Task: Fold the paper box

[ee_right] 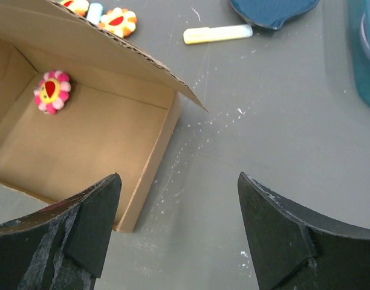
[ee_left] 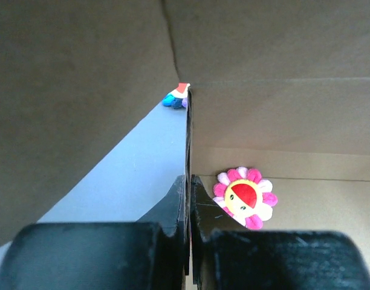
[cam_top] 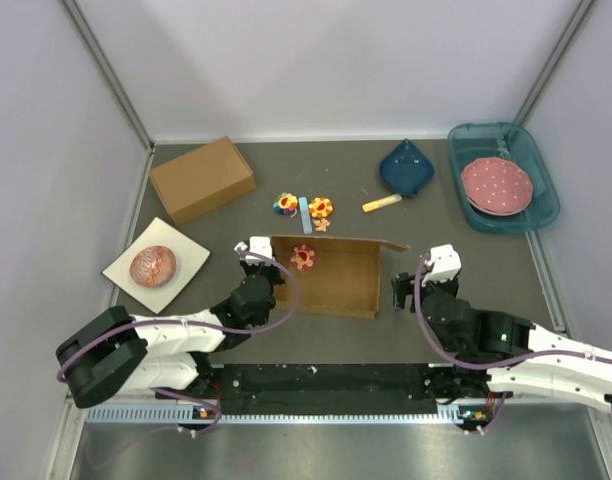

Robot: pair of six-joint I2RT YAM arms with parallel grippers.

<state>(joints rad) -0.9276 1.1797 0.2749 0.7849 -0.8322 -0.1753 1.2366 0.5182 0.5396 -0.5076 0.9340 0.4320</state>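
My left gripper (ee_left: 188, 199) pinches the left wall of the paper box (cam_top: 336, 285), a shallow tray mid-table, walls raised but far lid flap apparently not yet closed, while my right gripper (ee_right: 179, 181) hangs spread apart just beside it.
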